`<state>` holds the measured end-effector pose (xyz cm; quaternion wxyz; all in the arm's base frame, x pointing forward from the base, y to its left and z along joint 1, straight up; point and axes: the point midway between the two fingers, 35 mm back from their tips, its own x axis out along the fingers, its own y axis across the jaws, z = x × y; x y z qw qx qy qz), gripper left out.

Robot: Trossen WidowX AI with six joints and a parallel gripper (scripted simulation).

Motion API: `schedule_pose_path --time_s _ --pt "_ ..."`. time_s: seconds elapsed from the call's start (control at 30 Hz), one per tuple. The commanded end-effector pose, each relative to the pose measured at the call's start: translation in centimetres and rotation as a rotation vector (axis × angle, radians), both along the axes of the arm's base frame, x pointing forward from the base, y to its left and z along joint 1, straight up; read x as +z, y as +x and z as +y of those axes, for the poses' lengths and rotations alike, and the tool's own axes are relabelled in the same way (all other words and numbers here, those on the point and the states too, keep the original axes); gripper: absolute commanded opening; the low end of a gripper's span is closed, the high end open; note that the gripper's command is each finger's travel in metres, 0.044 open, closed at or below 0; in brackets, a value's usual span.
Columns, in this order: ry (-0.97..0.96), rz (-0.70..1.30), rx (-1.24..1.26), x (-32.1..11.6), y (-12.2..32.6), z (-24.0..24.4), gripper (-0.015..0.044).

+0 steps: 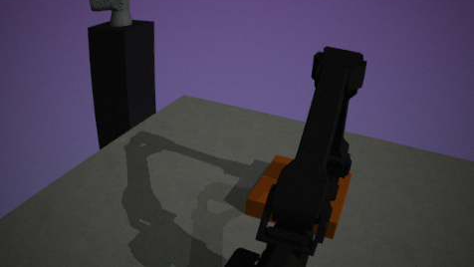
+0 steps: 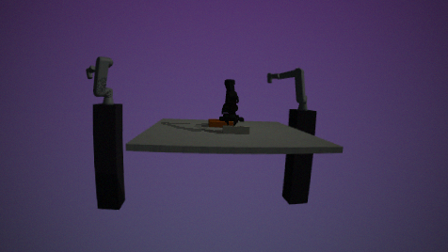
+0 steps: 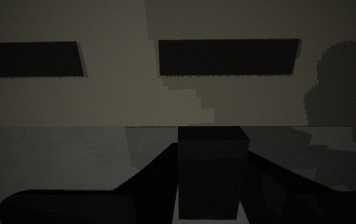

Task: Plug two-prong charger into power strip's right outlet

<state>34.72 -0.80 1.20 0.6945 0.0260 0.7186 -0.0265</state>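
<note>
In the wrist view, the power strip fills the upper half as a pale face with two dark rectangles, the left one cut off by the frame edge. The black charger is upright in the picture below the right rectangle, its far end at the strip's lower edge. Its prongs do not show, and I cannot tell whether they are inside an outlet. My gripper is shut on the charger, one dark finger on each side. In the top view, the arm and dim light hide the charger and fingertips.
An orange block lies beside and behind the arm on the grey table. A pale box sits by the arm. Grey arms stand on dark pillars beside the table. Shadows cross the table and strip.
</note>
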Motion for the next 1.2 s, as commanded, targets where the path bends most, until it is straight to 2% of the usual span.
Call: schedule_pose_path --time_s 0.0,1.17 --pt "0.004 0.0 -0.003 0.0 0.2 0.0 0.0" --pt "0.004 -0.001 -0.003 0.1 1.4 -0.1 0.0"
